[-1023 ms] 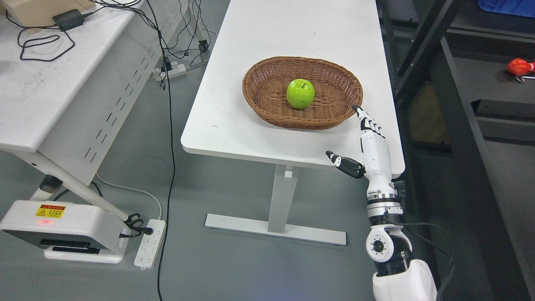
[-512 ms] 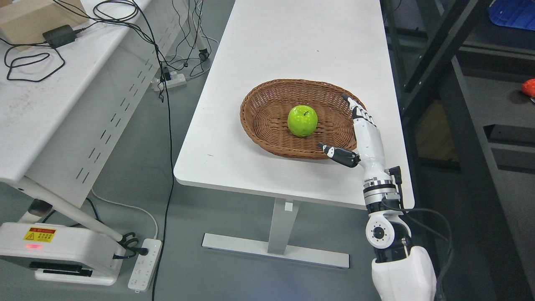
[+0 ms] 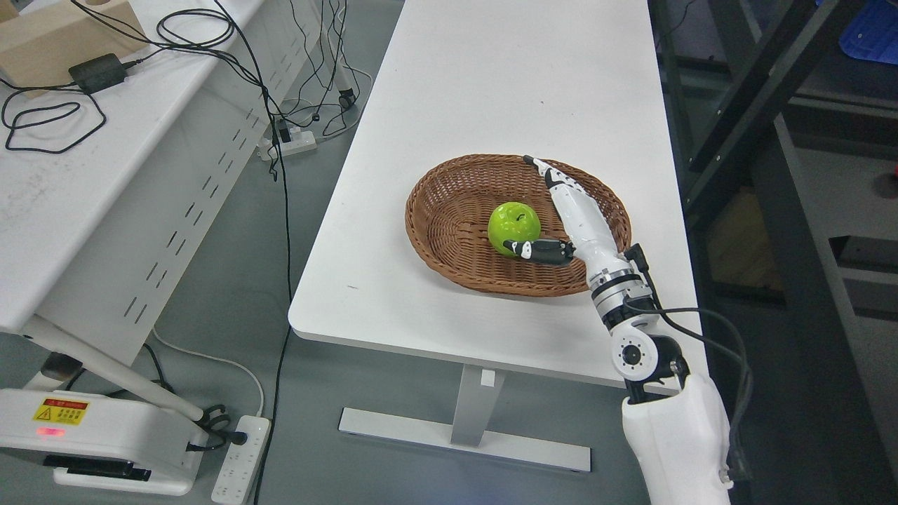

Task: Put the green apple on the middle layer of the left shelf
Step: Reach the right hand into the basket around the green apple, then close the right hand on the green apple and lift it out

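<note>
A green apple (image 3: 514, 223) lies in the middle of a brown wicker basket (image 3: 449, 217) on the white table (image 3: 491, 98). My right hand (image 3: 533, 207) reaches over the basket's right side, right beside the apple. Its fingers (image 3: 554, 179) are stretched straight past the apple's right side, and the dark thumb (image 3: 537, 250) lies along the apple's near side. The hand is open and holds nothing. My left arm is out of view.
A dark metal shelf frame (image 3: 758, 105) stands along the table's right side. At the left is a second white desk (image 3: 70, 175) with cables and a cardboard box. Power strips (image 3: 242, 449) and cords lie on the grey floor.
The camera has shifted, moving the scene down the picture. My right hand has moved from the table's near right corner up and left over the basket, until it flanks the apple.
</note>
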`<state>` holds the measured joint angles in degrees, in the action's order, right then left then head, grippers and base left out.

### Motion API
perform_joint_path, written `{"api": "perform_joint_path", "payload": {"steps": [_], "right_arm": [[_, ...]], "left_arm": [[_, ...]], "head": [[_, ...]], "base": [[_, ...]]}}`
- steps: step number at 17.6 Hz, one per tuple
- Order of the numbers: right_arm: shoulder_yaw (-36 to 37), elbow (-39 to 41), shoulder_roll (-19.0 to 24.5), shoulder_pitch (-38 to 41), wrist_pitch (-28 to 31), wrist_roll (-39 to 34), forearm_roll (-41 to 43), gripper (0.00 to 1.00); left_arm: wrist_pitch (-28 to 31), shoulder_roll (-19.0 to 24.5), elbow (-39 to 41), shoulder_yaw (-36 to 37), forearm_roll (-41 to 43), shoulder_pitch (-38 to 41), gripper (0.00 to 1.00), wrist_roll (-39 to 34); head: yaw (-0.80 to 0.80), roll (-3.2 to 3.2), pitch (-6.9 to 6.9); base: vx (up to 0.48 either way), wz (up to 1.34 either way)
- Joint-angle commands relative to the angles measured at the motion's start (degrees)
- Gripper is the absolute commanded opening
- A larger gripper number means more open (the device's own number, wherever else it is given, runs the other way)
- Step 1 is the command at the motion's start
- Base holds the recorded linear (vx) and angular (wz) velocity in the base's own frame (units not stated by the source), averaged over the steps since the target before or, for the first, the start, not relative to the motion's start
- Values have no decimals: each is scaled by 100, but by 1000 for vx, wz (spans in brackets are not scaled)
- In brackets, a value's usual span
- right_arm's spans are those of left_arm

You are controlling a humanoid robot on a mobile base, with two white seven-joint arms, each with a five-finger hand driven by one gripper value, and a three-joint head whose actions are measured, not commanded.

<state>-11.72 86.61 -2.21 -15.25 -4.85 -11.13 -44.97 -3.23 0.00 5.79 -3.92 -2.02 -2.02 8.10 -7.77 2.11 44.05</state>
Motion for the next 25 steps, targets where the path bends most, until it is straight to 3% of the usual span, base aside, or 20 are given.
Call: {"api": "perform_joint_path", "payload": {"steps": [1, 14, 16, 21, 25], "right_arm": [[-568, -917, -78, -442, -7, -91, -337, 100], [-788, -1841, -341, -672, -51, -29, -530, 99], [-771, -1841, -341, -681, -42, -12, -731, 88], [-709, -1824, -333, -654, -42, -3, -697, 42], [-465, -1797, -333, -654, -121, -3, -663, 14]], "left_arm": [[-2, 100, 1, -4, 0, 0, 100, -1], [-2, 100, 1, -4, 0, 0, 100, -1], [-2, 100, 1, -4, 0, 0, 100, -1], [-2, 100, 1, -4, 0, 0, 100, -1], [-2, 100, -8, -4, 0, 0, 100, -1]], "head": [[0, 0, 0], [0, 0, 0], [0, 0, 0], [0, 0, 0], [0, 0, 0]], "base": [[61, 7], [7, 0], [0, 0], [0, 0], [0, 0]]}}
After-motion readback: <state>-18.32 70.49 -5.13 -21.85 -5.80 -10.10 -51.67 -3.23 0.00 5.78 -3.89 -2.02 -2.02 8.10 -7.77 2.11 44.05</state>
